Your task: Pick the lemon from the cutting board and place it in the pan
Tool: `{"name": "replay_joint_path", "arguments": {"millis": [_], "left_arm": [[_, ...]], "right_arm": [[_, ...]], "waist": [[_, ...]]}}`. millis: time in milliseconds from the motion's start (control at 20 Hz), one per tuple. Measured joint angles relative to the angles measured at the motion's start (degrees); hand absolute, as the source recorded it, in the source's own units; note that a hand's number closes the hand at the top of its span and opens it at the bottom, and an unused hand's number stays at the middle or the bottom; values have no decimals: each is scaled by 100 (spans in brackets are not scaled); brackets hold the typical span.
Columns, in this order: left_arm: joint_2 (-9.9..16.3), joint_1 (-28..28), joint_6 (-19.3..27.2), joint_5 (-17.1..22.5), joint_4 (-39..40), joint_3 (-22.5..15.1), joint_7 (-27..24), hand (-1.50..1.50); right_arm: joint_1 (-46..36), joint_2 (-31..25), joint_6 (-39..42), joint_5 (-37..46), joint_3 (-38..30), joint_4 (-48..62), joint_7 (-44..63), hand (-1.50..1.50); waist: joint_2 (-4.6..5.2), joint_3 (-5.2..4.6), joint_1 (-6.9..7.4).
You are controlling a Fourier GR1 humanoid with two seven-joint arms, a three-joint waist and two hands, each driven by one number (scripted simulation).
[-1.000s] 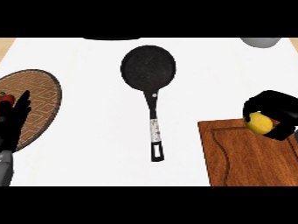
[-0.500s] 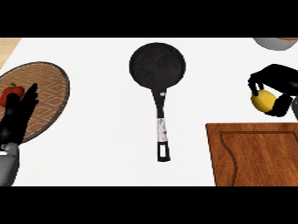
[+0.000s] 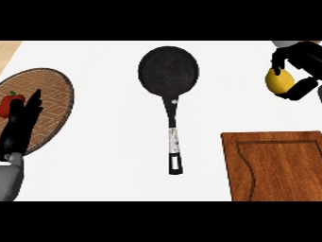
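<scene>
The yellow lemon (image 3: pixel 279 81) is held up at the right edge of the head view, above the white counter and beyond the far edge of the wooden cutting board (image 3: pixel 282 165). My right hand (image 3: pixel 307 66) is curled round it, shut on the lemon. The black pan (image 3: pixel 168 68) lies at the centre top, its handle (image 3: pixel 172 142) pointing toward me; the hand and lemon are well to its right. My left hand (image 3: pixel 20 125) rests open at the left, fingers up, over the woven mat.
A round woven mat (image 3: pixel 52 94) lies at the left with a red pepper (image 3: pixel 11 102) on it. A grey object (image 3: pixel 285 43) peeks in at the top right edge.
My right hand has lifted the lemon off the cutting board and carried it away from me, past the board's far edge. The left hand has stayed put.
</scene>
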Motion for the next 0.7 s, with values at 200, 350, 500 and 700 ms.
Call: {"name": "replay_joint_path", "arguments": {"millis": [200,350,500,700], "left_arm": [[-12,98,-50,21,28,27,-114,0],[22,138,-112,53,-22,74,-117,0],[-1,156,-90,18,-99,71,-40,0],[23,175,-144,10,-100,102,-55,0]], "right_arm": [[-341,89,-38,-397,-362,147,-441,150],[-610,218,-21,-534,-492,339,-525,150],[-889,466,64,-604,-537,467,-348,150],[-1189,861,91,-703,-621,690,-18,150]], "waist": [[-16,-5,-19],[-27,-9,-29],[-45,-12,-60],[-43,-16,-57]]}}
